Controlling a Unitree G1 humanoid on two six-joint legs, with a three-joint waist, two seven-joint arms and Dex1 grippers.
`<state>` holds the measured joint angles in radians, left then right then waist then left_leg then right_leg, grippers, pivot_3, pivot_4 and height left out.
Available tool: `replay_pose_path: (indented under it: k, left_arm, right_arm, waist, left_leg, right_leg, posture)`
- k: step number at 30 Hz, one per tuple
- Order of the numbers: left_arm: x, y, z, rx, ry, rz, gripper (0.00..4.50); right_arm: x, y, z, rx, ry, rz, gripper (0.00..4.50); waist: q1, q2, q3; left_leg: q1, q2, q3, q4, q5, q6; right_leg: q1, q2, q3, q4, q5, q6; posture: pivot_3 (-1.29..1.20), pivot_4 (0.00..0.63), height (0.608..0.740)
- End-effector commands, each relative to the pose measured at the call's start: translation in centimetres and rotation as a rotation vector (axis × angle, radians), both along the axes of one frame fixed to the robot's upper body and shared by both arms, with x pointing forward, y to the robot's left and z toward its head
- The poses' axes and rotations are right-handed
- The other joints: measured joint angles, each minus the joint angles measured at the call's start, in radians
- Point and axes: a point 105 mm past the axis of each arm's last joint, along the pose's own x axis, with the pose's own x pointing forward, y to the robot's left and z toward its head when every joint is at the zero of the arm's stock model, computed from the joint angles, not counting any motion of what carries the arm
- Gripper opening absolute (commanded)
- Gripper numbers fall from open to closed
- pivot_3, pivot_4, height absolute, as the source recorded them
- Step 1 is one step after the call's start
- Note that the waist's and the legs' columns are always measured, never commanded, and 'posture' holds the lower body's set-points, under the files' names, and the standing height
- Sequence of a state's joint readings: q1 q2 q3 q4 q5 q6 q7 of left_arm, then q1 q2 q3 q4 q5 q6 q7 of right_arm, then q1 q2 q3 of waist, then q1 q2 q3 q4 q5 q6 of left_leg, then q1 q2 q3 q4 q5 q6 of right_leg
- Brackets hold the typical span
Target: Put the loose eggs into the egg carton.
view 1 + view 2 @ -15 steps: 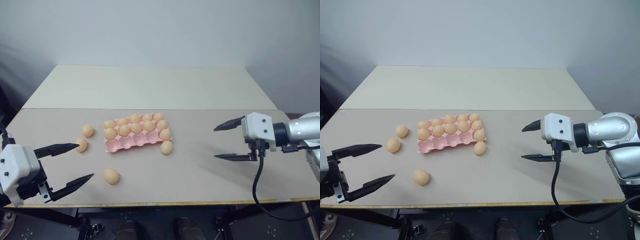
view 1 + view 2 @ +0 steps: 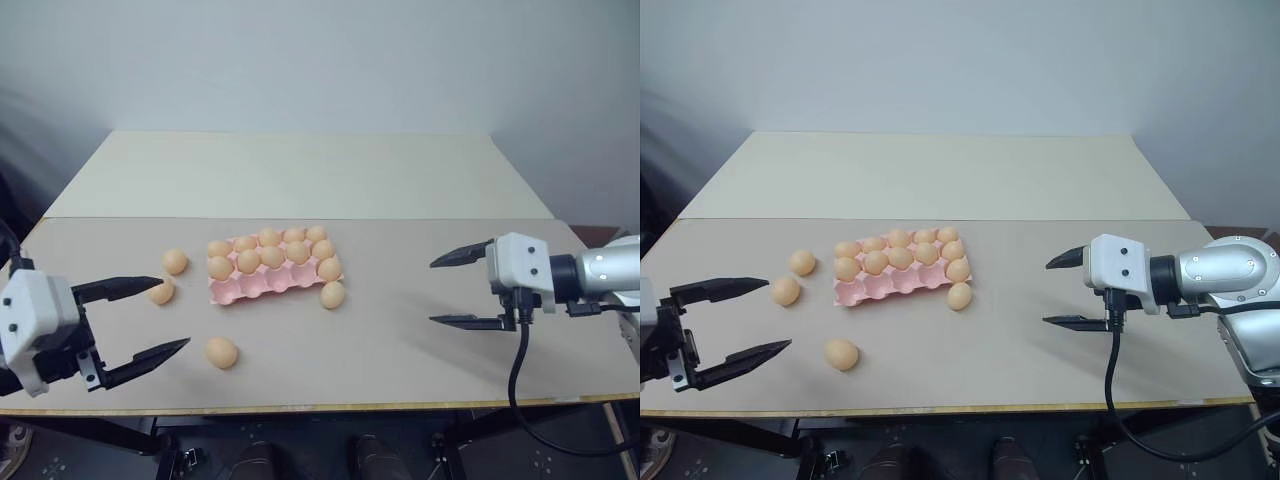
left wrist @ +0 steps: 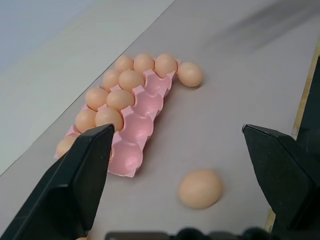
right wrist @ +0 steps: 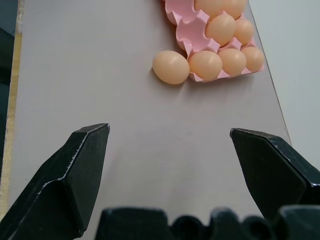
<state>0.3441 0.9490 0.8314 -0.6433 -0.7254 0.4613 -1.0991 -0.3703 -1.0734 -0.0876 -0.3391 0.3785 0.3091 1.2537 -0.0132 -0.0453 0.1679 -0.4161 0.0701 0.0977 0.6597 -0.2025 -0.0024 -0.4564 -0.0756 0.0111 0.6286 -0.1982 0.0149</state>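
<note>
My left gripper (image 2: 138, 320): jaws spread wide, nothing held, hovering at the near left of the table (image 2: 400, 340).
Nearest egg (image 2: 221, 352): lies just ahead of my left fingertips and toward the middle, long axis roughly across the table; my left hand is much the nearer.
My right gripper (image 2: 462, 288): jaws wide apart, empty, well right of everything.
Egg by the carton's right corner (image 2: 333, 294): touching or almost touching the tray; the right hand's likeliest pick.
Two left eggs (image 2: 175, 262): beside the carton's left end.
Egg carton (image 2: 262, 287): mid-table; back two rows filled, near row of cups mostly empty.
Writing: none readable.
</note>
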Motion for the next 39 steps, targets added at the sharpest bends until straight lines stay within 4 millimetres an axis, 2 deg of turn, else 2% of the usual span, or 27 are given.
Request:
replay_pose_path:
  k: [1, 9, 14, 17, 25, 29, 32, 39]
  left_arm:
    - [0.4, 0.0, 0.7, 0.018, -0.028, -0.008, 4.46]
    - [0.2, -1.1, 0.1, 0.007, -0.007, -0.048, 4.46]
    - [-0.1, -1.2, -0.5, -0.008, 0.045, -0.080, 4.46]
    - [0.2, -0.5, -1.2, 0.014, 0.080, -0.072, 4.46]
    - [1.4, 1.4, -1.8, 0.088, 0.120, -0.056, 4.46]
    - [1.6, 1.5, -1.6, 0.083, 0.105, -0.061, 4.46]
    - [1.5, 1.4, -1.5, 0.084, 0.097, -0.057, 4.46]
    - [0.9, 1.3, -2.0, 0.075, 0.098, -0.041, 4.46]
  right_arm:
    - [-0.3, 0.3, 0.9, 0.026, -0.034, -0.005, 4.50]
    - [0.5, 0.6, 0.3, 0.053, -0.001, -0.071, 4.50]
    - [0.8, 1.6, -1.0, 0.085, 0.097, -0.168, 4.50]
    - [0.9, 3.0, -1.8, 0.146, 0.138, -0.211, 4.50]
    - [2.4, 8.9, -4.2, 0.296, 0.144, -0.295, 4.50]
    - [3.1, 9.9, -4.8, 0.323, 0.149, -0.345, 4.50]
    - [3.9, 10.5, -5.9, 0.303, 0.150, -0.374, 4.50]
    - [5.1, 12.8, -6.5, 0.334, 0.152, -0.403, 4.50]
  waist:
    - [0.001, 0.000, 0.000]
    - [-0.001, 0.000, 0.000]
    - [-0.001, 0.000, 0.000]
    - [-0.001, 0.000, 0.000]
    - [-0.002, 0.000, 0.000]
    - [-0.001, 0.000, 0.000]
    - [0.000, 0.000, 0.000]
    - [-0.007, 0.000, 0.000]
  left_leg:
    - [0.000, 0.000, 0.000, 0.000, 0.000, 0.000]
    - [0.000, 0.000, 0.000, 0.000, -0.002, -0.004]
    - [0.000, 0.000, 0.000, 0.000, -0.002, -0.004]
    - [0.000, 0.000, 0.000, 0.000, -0.002, -0.004]
    - [-0.001, 0.000, 0.000, 0.000, -0.002, -0.004]
    - [-0.004, 0.000, 0.000, 0.000, 0.001, 0.002]
    - [-0.005, 0.000, 0.000, 0.000, 0.001, 0.001]
    - [-0.005, 0.001, 0.000, 0.000, 0.001, 0.002]
  right_leg:
    - [0.000, 0.000, 0.000, 0.000, 0.000, 0.000]
    - [0.000, 0.000, 0.000, 0.000, 0.000, 0.000]
    - [0.000, 0.000, 0.000, 0.000, 0.000, 0.000]
    - [0.000, 0.000, 0.000, 0.000, 0.000, 0.000]
    - [-0.001, 0.000, 0.000, 0.000, 0.000, 0.000]
    - [-0.003, 0.000, -0.001, 0.000, 0.001, -0.001]
    - [-0.003, -0.001, -0.001, -0.001, 0.001, -0.001]
    - [-0.003, 0.001, -0.001, 0.000, 0.001, -0.001]
  posture:
    - [0.00, 0.150, 0.740]
    - [0.00, 0.150, 0.740]
    - [0.00, 0.150, 0.740]
    - [0.00, 0.150, 0.740]
    - [0.00, 0.150, 0.740]
    - [0.00, 0.150, 0.740]
    - [0.00, 0.150, 0.740]
    - [0.00, 0.150, 0.740]
